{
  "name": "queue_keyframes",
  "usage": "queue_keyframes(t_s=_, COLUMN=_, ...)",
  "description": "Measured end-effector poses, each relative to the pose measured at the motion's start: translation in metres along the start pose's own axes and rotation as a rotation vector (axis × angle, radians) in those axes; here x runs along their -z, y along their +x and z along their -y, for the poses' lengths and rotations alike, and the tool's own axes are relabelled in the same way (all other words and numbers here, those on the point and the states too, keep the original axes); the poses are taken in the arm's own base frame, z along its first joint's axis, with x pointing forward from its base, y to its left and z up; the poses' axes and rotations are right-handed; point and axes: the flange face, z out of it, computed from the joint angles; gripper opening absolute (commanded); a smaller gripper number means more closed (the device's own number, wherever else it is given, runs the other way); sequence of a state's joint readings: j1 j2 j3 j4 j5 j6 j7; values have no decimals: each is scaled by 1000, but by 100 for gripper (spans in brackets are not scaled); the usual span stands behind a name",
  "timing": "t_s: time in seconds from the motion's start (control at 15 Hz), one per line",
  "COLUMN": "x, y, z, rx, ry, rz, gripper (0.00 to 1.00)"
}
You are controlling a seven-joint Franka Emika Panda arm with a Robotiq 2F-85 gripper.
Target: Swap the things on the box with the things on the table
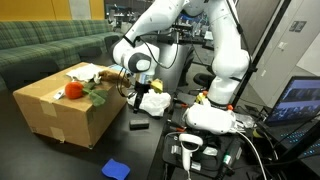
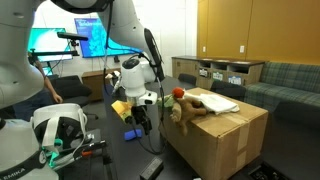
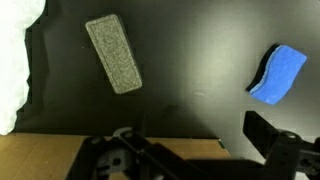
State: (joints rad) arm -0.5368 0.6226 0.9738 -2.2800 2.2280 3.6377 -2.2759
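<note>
Wide open at the gripper [image 3: 185, 135], nothing between the fingers [image 3: 268, 135], nothing touched. Hanging over the black table [image 3: 190, 60], just off the edge of the box [image 1: 55, 115]. Below on the table: grey block [image 3: 113, 53], blue sponge [image 3: 277, 73], white cloth [image 3: 10, 60] to one side. On top of the box: red flower [image 1: 74, 91].

Green striped sofa [image 1: 45, 45] far at the back, in both exterior views. Lit screen [image 2: 75, 42] off to one side, bright and blue. Low wooden shelf [image 2: 225, 72] by the wall, next to the sofa, under a tall wooden wall [image 2: 250, 25].
</note>
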Motion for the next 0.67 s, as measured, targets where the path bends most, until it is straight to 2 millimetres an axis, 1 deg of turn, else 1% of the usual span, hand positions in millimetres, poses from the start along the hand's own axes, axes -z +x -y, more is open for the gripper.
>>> queue_keyframes(t_s=0.2, x=8, y=3, z=20, rx=29, ry=20, rz=-15, gripper=99)
queue_keyframes(t_s=0.33, x=20, y=8, z=38, rx=58, ry=28, rz=-37, gripper=100)
queue_keyframes(t_s=0.47, x=40, y=17, z=56, rx=98, ry=11, rz=-67, gripper=100)
queue_keyframes(t_s=0.67, x=76, y=41, z=81, rx=145, ry=-50, rz=-126, gripper=100)
